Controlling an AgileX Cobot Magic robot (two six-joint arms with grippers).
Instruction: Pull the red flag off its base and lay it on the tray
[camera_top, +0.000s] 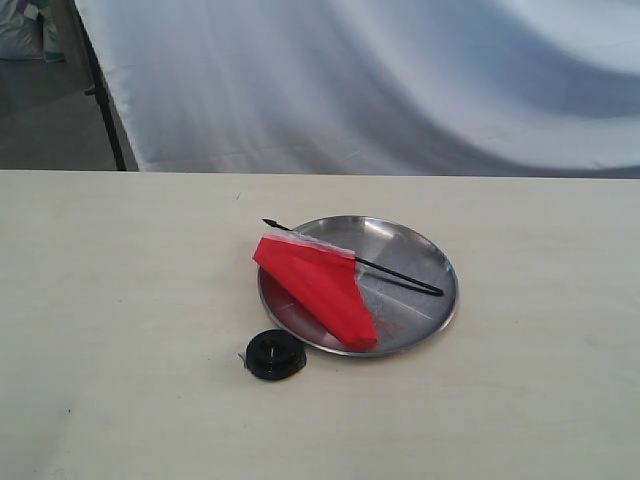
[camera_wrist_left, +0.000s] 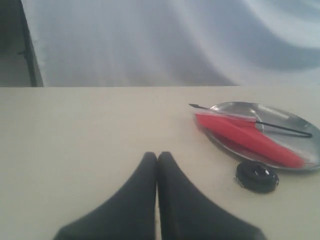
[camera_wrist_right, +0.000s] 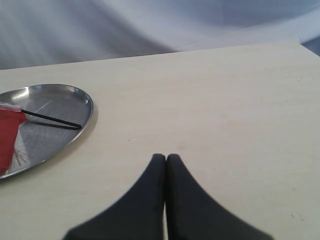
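The red flag (camera_top: 318, 288) lies across the round silver tray (camera_top: 430, 262), its cloth draped over the left rim and its thin black stick (camera_top: 395, 273) resting on the metal. The small black base (camera_top: 274, 354) sits on the table just in front of the tray's near-left edge, apart from the flag. Neither arm shows in the exterior view. My left gripper (camera_wrist_left: 157, 156) is shut and empty, well short of the base (camera_wrist_left: 257, 176), the flag (camera_wrist_left: 247, 137) and the tray (camera_wrist_left: 295, 121). My right gripper (camera_wrist_right: 165, 157) is shut and empty, off to the side of the tray (camera_wrist_right: 75, 97) and flag (camera_wrist_right: 8, 135).
The pale wooden table (camera_top: 120, 300) runs wide on both sides of the tray. A grey-white cloth backdrop (camera_top: 380, 80) hangs behind the table's far edge, with a black stand leg (camera_top: 103, 95) at the back left.
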